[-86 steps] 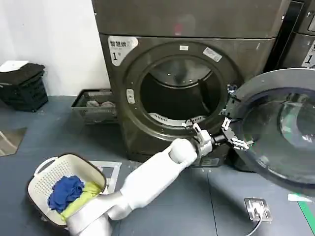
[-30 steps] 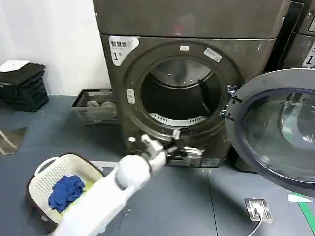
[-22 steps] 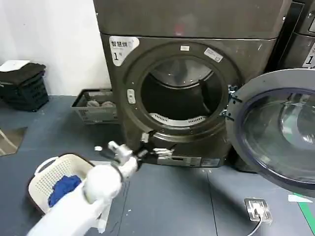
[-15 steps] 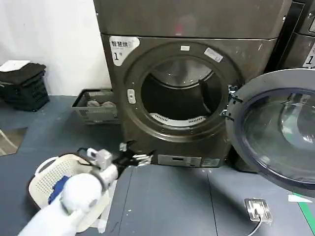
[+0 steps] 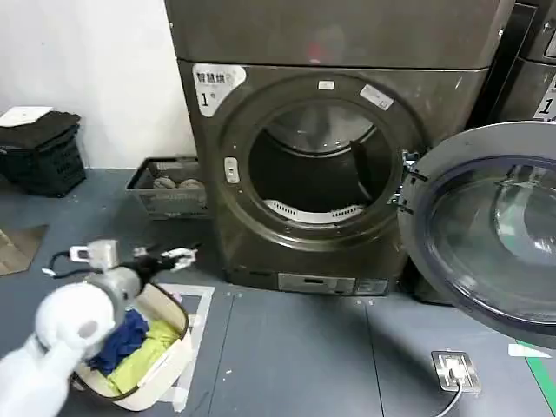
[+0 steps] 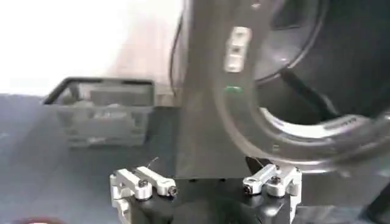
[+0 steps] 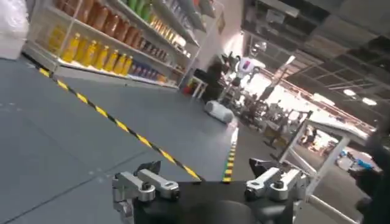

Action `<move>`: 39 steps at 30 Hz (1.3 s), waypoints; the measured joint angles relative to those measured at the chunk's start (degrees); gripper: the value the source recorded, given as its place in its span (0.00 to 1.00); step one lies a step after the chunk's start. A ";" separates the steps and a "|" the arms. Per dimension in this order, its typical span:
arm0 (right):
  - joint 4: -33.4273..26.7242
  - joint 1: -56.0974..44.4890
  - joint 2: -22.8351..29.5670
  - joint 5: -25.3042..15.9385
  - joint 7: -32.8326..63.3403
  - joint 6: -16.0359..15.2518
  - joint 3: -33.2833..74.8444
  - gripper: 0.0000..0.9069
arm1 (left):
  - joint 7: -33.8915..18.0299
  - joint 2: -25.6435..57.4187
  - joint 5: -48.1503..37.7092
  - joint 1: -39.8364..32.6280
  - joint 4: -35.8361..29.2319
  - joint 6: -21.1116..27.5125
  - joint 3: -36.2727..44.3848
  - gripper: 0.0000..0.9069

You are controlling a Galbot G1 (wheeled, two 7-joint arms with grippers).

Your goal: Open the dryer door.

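**Door open, left arm being pulled back**

The dryer door (image 5: 491, 228) is standing swung fully out to the right of the machine, hinged at the drum opening's right edge, with the drum (image 5: 314, 165) exposed. The task is judged done.

Compared with a few seconds ago, the left gripper (image 5: 170, 256) is being retracted: then it was at the door's inner rim, now it is being held well left of the machine, above the laundry basket (image 5: 165, 365). Its fingers (image 6: 148, 181) are spread apart in the left wrist view, nothing between them. The door itself is unchanged over the last second, so it is holding open unaided.

The right gripper (image 7: 207, 182) is being kept away from the work, pointed at a room with shelving; its jaws are spread too, empty.

Materials and shapes:
- Door: round, wide grey ring, dark tinted glass bulging inward.
- Machine front: grey-brown brushed metal, labelled "1", circular opening with a glossy bezel.
- Drum: dark, with a perforated light strip low inside.
- Basket: cream perforated plastic, holding blue and yellow-green cloth.
- Floor: matt dark grey.
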 joint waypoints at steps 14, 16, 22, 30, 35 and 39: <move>-0.53 0.89 -1.29 0.15 0.02 -0.41 -1.12 1.00 | -16.82 17.03 -34.63 -5.36 9.32 -0.06 4.37 1.00; -0.76 0.87 -1.51 0.17 0.01 -0.41 -1.12 1.00 | -17.35 18.81 -38.52 -5.31 10.99 -0.05 4.82 1.00; -0.86 0.98 -1.67 0.18 -0.01 -0.41 -1.46 1.00 | -18.28 22.68 -46.93 -5.42 14.53 -0.06 5.53 1.00; -1.67 0.87 -1.60 0.32 -0.08 -0.02 -1.56 1.00 | -21.58 25.19 -54.51 -6.00 18.36 -0.06 5.13 1.00; -1.87 0.90 -1.53 0.35 -0.17 0.22 -1.66 1.00 | -24.76 25.67 -59.39 -6.03 20.65 -0.06 3.95 1.00; -1.86 0.88 -1.45 0.59 -0.37 0.48 -1.61 1.00 | -27.36 25.81 -63.38 -5.38 22.24 -0.07 2.85 1.00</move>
